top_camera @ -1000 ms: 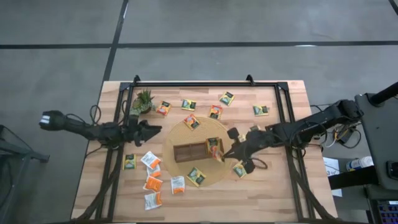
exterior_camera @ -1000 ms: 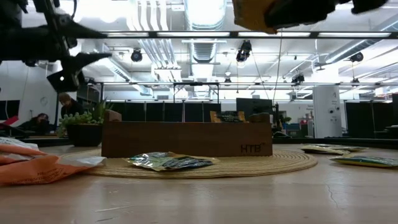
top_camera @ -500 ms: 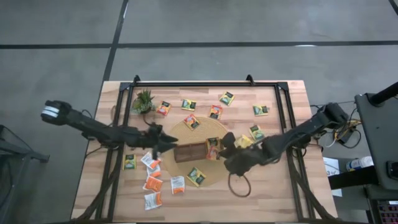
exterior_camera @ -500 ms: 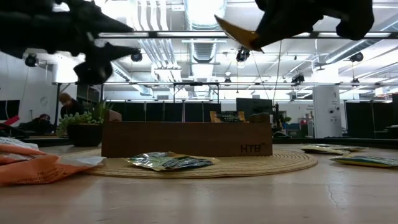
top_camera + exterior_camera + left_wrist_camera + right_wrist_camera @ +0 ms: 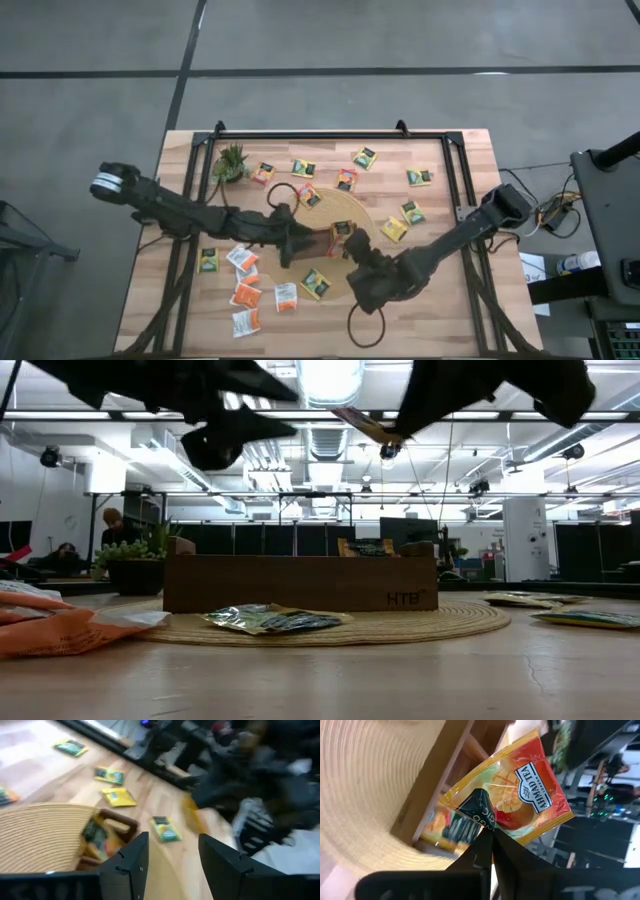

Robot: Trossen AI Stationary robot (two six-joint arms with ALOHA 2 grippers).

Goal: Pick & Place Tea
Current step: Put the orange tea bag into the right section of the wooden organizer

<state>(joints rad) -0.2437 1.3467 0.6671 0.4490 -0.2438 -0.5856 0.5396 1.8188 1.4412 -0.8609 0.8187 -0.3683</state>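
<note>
Wooden planks make up the counter (image 5: 460, 300), on which a round woven mat (image 5: 275, 215) is laid with a brown wooden divided tray (image 5: 312, 243) at its middle. Tea sachets are scattered around that tray: an orange and white cluster (image 5: 247, 290) is seen to the left of the tray toward the near edge, a yellow row (image 5: 304, 168) lies beyond the tray, and more yellow sachets (image 5: 412, 211) are spread to the right of the tray. One sachet (image 5: 316, 284) rests on the mat just in front of the tray, and another sachet (image 5: 343, 229) is seen at the right-hand compartment of the tray. A small green potted plant (image 5: 231, 160) stands beyond the tray to its left.

The right claw (image 5: 487, 840) is held above the right end of the tray, and its fingers are pinched tight on the corner of a mango-printed tea sachet (image 5: 520, 795), which is carried in the air over the tray. The left claw (image 5: 172, 855) is held partly open above the left end of the tray, with nothing between its fingers.
</note>
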